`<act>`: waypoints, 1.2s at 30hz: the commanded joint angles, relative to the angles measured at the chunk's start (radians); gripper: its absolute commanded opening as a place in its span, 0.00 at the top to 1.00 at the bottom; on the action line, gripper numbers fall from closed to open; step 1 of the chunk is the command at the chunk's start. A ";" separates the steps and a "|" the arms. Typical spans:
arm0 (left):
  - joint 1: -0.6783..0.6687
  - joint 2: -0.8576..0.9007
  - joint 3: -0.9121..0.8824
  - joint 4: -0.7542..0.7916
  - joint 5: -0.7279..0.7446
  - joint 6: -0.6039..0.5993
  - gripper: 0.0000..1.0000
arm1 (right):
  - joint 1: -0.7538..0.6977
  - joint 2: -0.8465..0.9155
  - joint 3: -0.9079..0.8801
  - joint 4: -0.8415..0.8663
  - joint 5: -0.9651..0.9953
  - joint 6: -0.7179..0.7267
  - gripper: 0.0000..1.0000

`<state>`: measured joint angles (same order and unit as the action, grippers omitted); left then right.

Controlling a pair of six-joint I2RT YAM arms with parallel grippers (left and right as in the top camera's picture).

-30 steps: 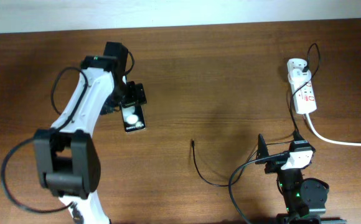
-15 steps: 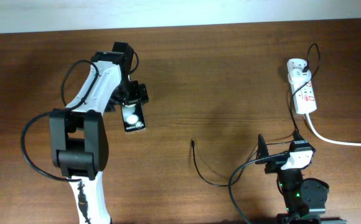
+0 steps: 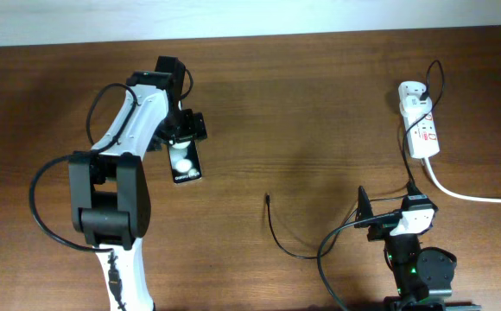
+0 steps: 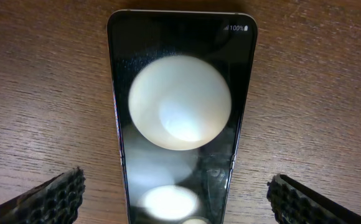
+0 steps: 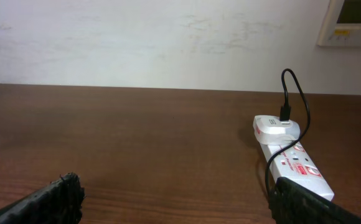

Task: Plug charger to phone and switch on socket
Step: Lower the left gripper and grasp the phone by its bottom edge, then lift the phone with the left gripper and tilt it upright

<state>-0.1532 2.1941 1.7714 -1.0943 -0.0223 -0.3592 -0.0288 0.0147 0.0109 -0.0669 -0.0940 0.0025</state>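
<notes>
At the left of the table [image 3: 320, 104], your left gripper [image 4: 177, 198] hovers spread over the phone [image 3: 184, 161], with a finger on either side and neither touching it. Near the middle, the charger [image 3: 275, 235] lies with its plug tip loose. At the right, your right gripper [image 5: 177, 199] stands spread, facing the socket [image 3: 423, 128], which holds the white adapter [image 3: 412, 89].

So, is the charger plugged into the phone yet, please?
No, unplugged: the charger tip lies loose on the table, apart from the phone.
</notes>
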 commanded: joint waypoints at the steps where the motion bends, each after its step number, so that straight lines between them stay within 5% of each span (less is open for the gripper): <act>1: -0.003 0.017 0.015 0.005 0.007 0.016 0.01 | 0.010 -0.007 -0.005 -0.005 0.001 0.002 0.01; 36: -0.032 0.082 -0.030 0.047 0.005 0.016 0.01 | 0.010 -0.007 -0.005 -0.005 0.001 0.002 0.01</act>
<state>-0.1806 2.2688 1.7634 -1.0527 -0.0227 -0.3592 -0.0288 0.0147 0.0109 -0.0669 -0.0940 0.0025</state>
